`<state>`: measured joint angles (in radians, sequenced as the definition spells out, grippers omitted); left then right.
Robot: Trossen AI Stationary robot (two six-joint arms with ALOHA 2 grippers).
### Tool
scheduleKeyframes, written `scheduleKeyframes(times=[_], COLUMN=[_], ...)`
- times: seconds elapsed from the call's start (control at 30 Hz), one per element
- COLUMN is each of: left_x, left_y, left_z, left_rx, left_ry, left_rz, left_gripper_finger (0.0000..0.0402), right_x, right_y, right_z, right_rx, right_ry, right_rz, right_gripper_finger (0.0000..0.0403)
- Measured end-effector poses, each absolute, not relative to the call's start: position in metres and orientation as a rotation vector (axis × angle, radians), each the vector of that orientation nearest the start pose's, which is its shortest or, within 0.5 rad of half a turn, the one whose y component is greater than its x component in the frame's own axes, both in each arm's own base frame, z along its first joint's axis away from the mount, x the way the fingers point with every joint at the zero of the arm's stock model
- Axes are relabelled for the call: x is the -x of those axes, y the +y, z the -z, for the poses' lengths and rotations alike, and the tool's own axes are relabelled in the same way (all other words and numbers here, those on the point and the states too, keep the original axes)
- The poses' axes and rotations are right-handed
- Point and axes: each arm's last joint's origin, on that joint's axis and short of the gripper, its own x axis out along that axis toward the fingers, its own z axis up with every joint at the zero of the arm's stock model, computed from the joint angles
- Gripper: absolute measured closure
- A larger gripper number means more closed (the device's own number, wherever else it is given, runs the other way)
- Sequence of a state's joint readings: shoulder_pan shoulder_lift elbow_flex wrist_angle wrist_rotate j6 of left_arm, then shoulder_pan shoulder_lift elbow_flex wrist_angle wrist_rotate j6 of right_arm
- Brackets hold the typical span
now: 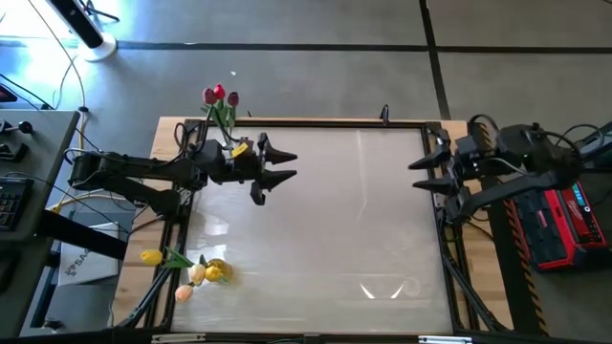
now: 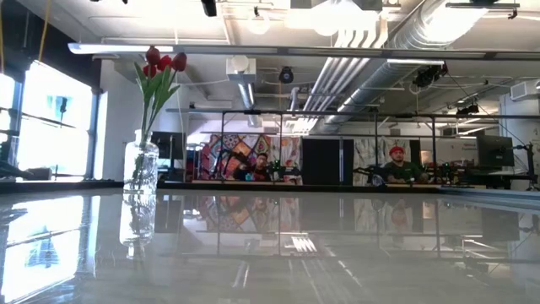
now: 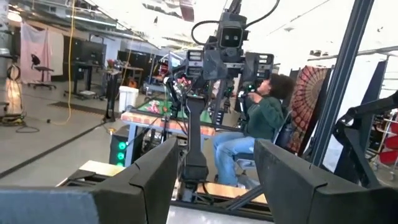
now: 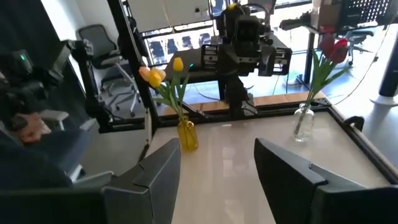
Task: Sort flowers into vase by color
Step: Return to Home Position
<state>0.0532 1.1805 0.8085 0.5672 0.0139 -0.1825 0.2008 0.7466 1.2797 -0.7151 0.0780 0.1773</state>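
No brand or label can be read; the red case [image 1: 564,225] beside the right arm bears pale marks too small to make out.

The left gripper [image 1: 293,165] hangs over the table's [image 1: 363,220] far left part with its fingers [image 3: 149,180] spread and nothing between them. The right gripper [image 1: 415,175] sits at the table's right edge, its fingers [image 4: 292,180] likewise spread and holding nothing. The two face each other across the bare white top.

The red tulips [image 1: 220,95] stand upright in a clear glass vase [image 2: 141,165] at the far left corner, just behind the left gripper and apart from its fingers; three red heads show in the low view. The yellow and cream tulips [image 1: 196,274] stand in a yellow vase [image 4: 187,135] at the near left corner, well apart from both grippers; their heads lean out toward the table's left edge.

From above, the clear vase is hidden under its own leaves and the left arm's wrist; how many stems the yellow vase holds cannot be told. In the left wrist view a seated person [image 3: 255,124] in a green top shows beyond the table.
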Motion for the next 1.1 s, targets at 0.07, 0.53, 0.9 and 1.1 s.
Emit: scheduleKeyframes(times=[0.07,0.53,0.9,1.1], left_x=[-0.264,-0.232,-0.209,-0.186], left_y=[0.014,0.016,0.031,0.043], left_z=[-0.332,-0.346,-0.353,-0.363], left_rx=[0.176,0.128,0.075,0.089], left_ry=[-0.188,-0.129,-0.092,-0.124], left_rz=[-0.022,-0.047,-0.035,-0.032], left_gripper_finger=[0.0204,0.0204,0.0204,0.0204], right_x=[-0.102,-0.176,-0.229,-0.222], right_y=[0.018,0.023,0.0,-0.008], right_z=[-0.442,-0.448,-0.438,-0.453], right_rx=[-0.093,0.024,-0.103,-0.16], right_ry=[0.181,0.054,0.012,-0.127], right_rz=[-0.1,0.131,0.161,0.206], right_gripper_finger=[0.0208,0.0208,0.0208,0.0208])
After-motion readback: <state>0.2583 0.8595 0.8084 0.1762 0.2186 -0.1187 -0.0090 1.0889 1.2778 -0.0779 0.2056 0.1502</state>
